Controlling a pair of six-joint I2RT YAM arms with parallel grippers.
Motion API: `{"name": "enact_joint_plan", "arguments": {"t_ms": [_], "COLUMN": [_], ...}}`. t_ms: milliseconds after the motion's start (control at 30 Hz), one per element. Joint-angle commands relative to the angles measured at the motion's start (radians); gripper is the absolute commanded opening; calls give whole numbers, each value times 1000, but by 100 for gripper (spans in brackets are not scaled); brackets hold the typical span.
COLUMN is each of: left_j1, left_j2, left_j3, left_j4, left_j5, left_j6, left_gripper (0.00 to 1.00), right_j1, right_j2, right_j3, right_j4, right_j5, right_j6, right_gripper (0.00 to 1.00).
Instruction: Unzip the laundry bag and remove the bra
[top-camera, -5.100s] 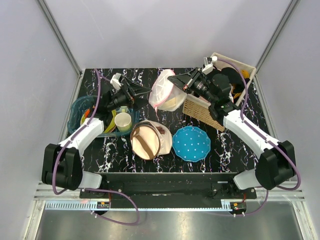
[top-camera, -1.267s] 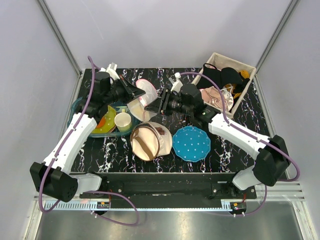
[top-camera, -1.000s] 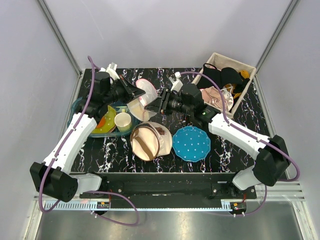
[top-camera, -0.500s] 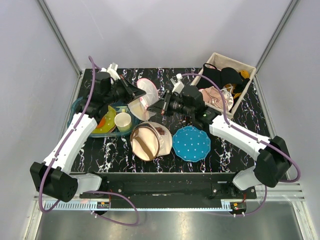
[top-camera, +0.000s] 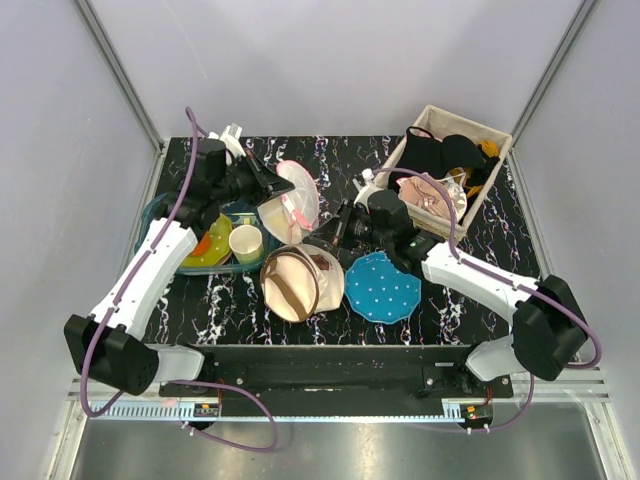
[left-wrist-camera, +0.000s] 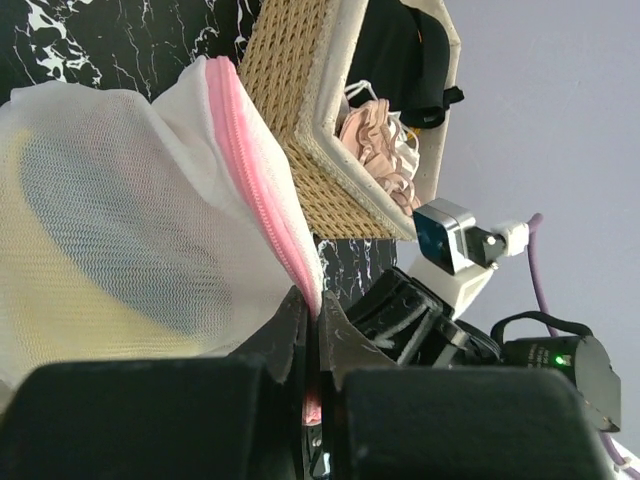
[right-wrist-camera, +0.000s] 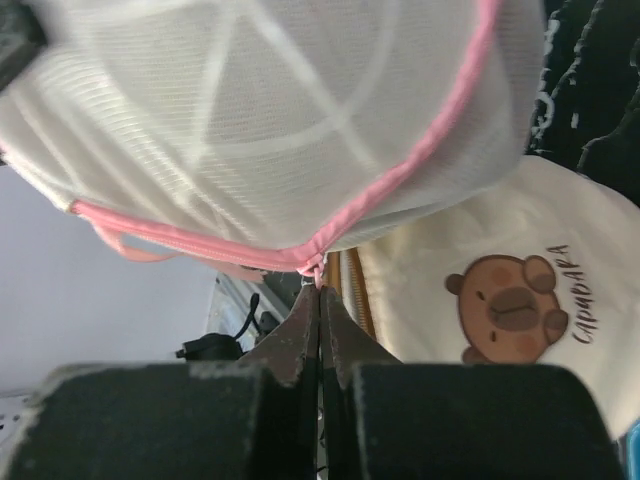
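White mesh is forming the laundry bag (top-camera: 289, 203), a round domed pouch with ribs dividing it into segments and a pink rim running around its edge. It is hanging tilted on edge above the black marbled desk (top-camera: 480, 225), left of centre, behind the beige canvas bag (top-camera: 300, 281) and just beside the blue tub (top-camera: 160, 215) holding a cup (top-camera: 246, 243). In the left wrist view, a pale yellowish shape and a darker patch are showing through the mesh (left-wrist-camera: 130, 230), and the pink zipper tape is lying along the bag's edge, appearing closed. The left hand (top-camera: 281, 188) is clenching the pink rim, its fingertips (left-wrist-camera: 296, 318) pressing together on the tape. The right hand (top-camera: 320, 243) is reaching in from the opposite side. In its own view, its tips are pinching fully together at the small zipper tab (right-wrist-camera: 318, 270), where the pink line comes to a point under the dome (right-wrist-camera: 280, 120). The canvas bag's capybara print (right-wrist-camera: 505, 305) is showing beyond. A blue dotted plate (top-camera: 383, 287) is lying near the right arm, and a wicker basket (top-camera: 432, 128) of garments is standing at the far right corner.
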Motion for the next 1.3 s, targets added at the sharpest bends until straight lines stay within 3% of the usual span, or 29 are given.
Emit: {"name": "enact_joint_plan", "arguments": {"t_ms": [0, 267, 467, 600, 633, 733, 1000, 1133, 1267], "left_j1": [-21, -34, -34, -32, -32, -29, -28, -28, -29], "left_j2": [3, 242, 408, 477, 486, 473, 258, 200, 229], "left_j3": [99, 227, 312, 355, 394, 457, 383, 158, 51], "left_j4": [68, 137, 68, 27, 1, -96, -235, -100, -1], "left_j5": [-14, 109, 80, 80, 74, 11, -161, -36, 37], "left_j6": [36, 134, 231, 244, 251, 275, 202, 74, -24], "left_gripper": [0, 0, 0, 54, 76, 94, 93, 90, 89], "right_j1": [-10, -10, -10, -16, -22, -36, -57, -59, -62], "right_j2": [-95, -97, -32, 39, 54, 111, 147, 142, 148], "right_j3": [-70, 6, 106, 131, 137, 163, 163, 140, 138], "right_j4": [-56, -145, -180, -189, -188, -182, -146, -127, -126], "right_j5": [102, 155, 216, 250, 244, 227, 185, 173, 162], "right_j6": [-40, -78, -99, -110, -113, -116, -103, -90, -84], "right_gripper": [0, 0, 0, 0, 0, 0, 0, 0, 0]}}
